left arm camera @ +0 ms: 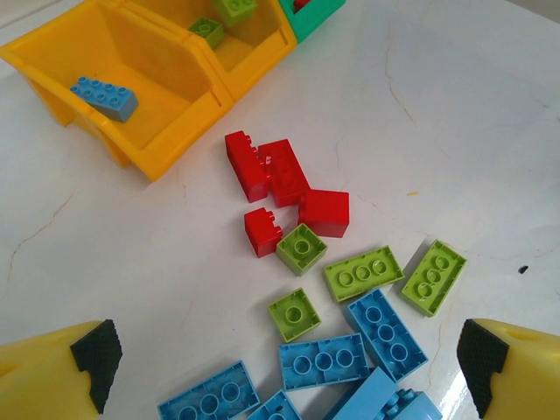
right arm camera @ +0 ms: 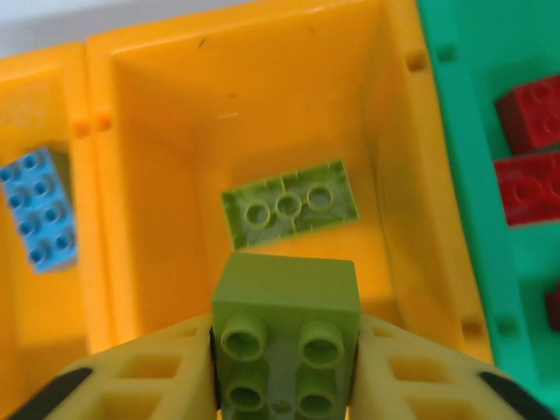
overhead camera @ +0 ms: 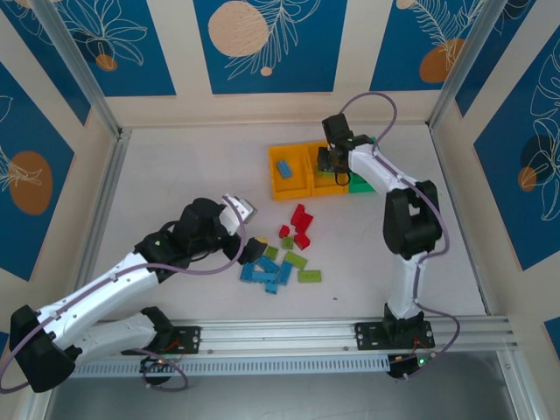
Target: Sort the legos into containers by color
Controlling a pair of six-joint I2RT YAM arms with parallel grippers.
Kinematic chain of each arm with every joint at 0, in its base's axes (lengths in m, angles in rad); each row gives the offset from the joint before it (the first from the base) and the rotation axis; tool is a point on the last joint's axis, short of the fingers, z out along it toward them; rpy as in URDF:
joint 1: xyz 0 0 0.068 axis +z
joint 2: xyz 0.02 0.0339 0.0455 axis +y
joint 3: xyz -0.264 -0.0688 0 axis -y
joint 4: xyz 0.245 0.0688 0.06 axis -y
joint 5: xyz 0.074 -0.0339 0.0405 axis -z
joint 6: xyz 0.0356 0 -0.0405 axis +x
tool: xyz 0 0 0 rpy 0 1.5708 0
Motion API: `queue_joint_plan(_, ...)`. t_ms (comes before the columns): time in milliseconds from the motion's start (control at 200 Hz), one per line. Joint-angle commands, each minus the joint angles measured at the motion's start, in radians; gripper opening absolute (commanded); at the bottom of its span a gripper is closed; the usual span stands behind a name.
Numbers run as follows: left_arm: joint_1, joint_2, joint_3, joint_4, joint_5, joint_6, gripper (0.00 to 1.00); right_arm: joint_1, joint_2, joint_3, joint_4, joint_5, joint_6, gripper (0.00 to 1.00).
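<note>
Top: right pincer [overhead camera: 330, 163] covers part of the middle bin [overhead camera: 328, 192] of the containers [overhead camera: 290, 191]. Loose legos [overhead camera: 284, 258] lie in front of them, with bare counter [overhead camera: 184, 166] all round.
Left wrist: left pincer [left arm camera: 289, 357] wide open, empty, over that pile. Blue ones are cut off at the frame bottom.
Right wrist: right pincer clamps a square lime brick [right arm camera: 284, 337], studs to camera, above the middle bin. The long lime brick [right arm camera: 289, 210] inside lies crosswise.

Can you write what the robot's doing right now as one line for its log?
right gripper: shut on lime brick over middle yellow bin | left gripper: open above loose bricks | other yellow bin: one blue brick
</note>
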Motion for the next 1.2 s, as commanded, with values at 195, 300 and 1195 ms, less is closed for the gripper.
queue_joint_plan(195, -0.001, -0.016, -0.004, -0.041, -0.030, -0.019, 1.00, -0.012, -0.057, 0.136, -0.171, -0.064, 0.025, 0.55)
queue_joint_plan(300, -0.001, 0.017, 0.012, -0.035, -0.068, -0.077, 1.00, -0.017, -0.198, 0.042, -0.192, -0.163, 0.067, 0.55)
queue_joint_plan(1195, -0.058, 0.800, 0.470, -0.040, -0.173, -0.501, 0.74, 0.096, -0.855, -0.687, -0.195, -0.408, 0.345, 0.62)
